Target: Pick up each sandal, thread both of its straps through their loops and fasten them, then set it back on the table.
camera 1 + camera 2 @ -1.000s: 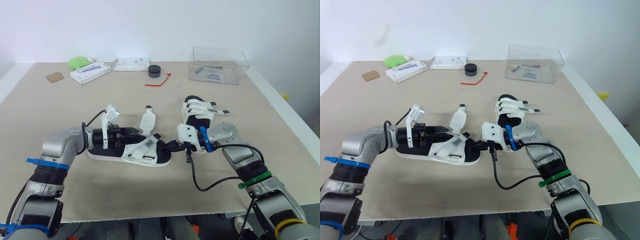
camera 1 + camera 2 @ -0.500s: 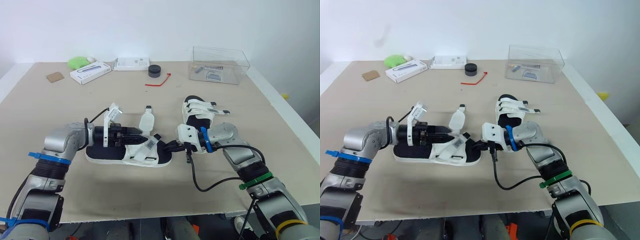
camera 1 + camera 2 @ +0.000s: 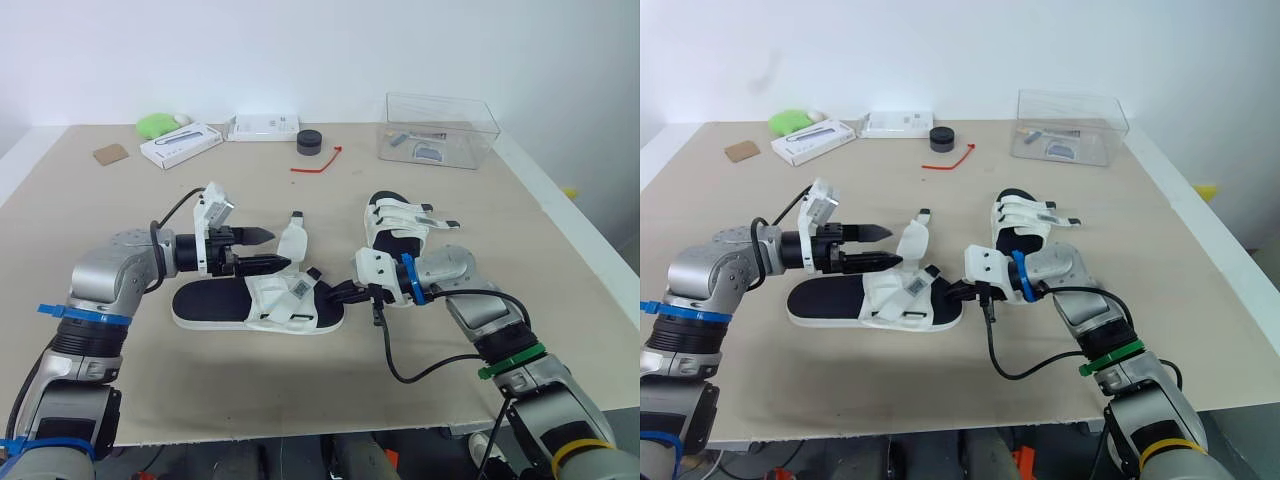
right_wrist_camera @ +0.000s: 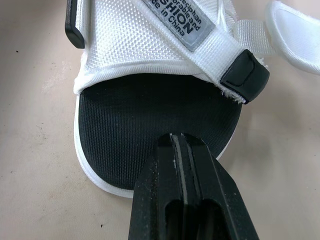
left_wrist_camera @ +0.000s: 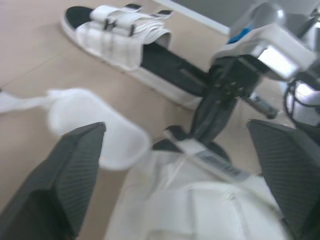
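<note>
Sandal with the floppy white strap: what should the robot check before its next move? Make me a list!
1. Left gripper open and empty: ok.
2. Right gripper shut, tip at the toe of the black-soled white sandal, likely steadying it: ok.
3. Loose white strap flap standing free beside the left gripper: ok.
4. That strap threaded through its loop: not ok.
5. Second white sandal fastened, lying apart: ok.

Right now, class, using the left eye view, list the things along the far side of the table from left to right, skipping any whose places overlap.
brown square → long white box → flat white pack → black round tin → clear plastic box
</note>
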Tool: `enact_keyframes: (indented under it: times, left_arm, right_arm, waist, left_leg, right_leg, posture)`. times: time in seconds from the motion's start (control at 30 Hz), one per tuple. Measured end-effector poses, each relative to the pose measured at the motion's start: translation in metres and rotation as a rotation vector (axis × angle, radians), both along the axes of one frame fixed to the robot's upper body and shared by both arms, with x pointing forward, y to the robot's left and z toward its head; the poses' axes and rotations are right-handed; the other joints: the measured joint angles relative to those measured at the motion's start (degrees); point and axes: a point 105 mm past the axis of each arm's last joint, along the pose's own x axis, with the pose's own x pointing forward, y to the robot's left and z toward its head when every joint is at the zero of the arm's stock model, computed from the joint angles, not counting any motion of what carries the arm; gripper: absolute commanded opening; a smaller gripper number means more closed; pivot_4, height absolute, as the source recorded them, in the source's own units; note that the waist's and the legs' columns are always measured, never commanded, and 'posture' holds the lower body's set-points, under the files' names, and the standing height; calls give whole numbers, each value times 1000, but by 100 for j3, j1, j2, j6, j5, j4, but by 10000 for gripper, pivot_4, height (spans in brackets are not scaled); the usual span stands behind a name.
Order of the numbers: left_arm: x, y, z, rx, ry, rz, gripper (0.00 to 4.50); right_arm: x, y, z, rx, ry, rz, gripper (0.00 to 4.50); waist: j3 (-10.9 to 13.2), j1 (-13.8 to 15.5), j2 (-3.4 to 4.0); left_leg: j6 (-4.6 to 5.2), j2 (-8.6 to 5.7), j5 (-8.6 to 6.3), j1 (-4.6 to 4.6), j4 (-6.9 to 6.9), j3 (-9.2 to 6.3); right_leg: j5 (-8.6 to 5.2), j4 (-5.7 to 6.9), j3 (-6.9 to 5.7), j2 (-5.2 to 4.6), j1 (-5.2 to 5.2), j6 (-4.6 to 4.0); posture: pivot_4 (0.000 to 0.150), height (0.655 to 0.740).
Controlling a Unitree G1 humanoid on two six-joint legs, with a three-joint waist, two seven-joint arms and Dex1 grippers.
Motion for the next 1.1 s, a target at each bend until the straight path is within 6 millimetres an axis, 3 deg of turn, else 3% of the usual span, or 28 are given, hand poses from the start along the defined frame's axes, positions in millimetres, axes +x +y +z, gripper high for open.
enact_keyframes:
  times: [0.33, 0.6, 0.73, 1.1]
  left_arm:
    - [-27, -19, -15, 74, 162, -155, 44454]
    - [-60, 3, -3, 160, 260, -237, 44454]
    - [-70, 2, -2, 182, 280, -269, 44454]
    - [-79, -6, -12, 224, 313, -313, 44454]
  right_arm:
    - [-1, 1, 0, 0, -5, 7, 0]
    - [-2, 1, 0, 4, -12, 2, 0]
    - [-2, 0, -1, 4, -11, 0, 0]
    - [0, 1, -1, -4, -5, 7, 0]
  waist:
    - [0, -10, 0]
    - [0, -9, 0]
    - [0, -8, 0]
    - [0, -10, 0]
  left_leg:
    - [0, 3, 0, 0, 0, -1]
    - [0, 3, -1, 0, -2, -5]
    - [0, -1, -1, 1, -1, -3]
    - [0, 0, -1, 5, -1, -3]
  right_leg:
    - [-2, 0, 0, 5, -1, 0]
    - [-12, 0, -2, 5, -1, 3]
    - [-13, 0, -1, 2, 0, 5]
    - [-13, 2, 0, 5, 1, 3]
  posture:
    - [1500, 7400]
    - [1500, 7400]
    - [1500, 7400]
    - [1500, 7400]
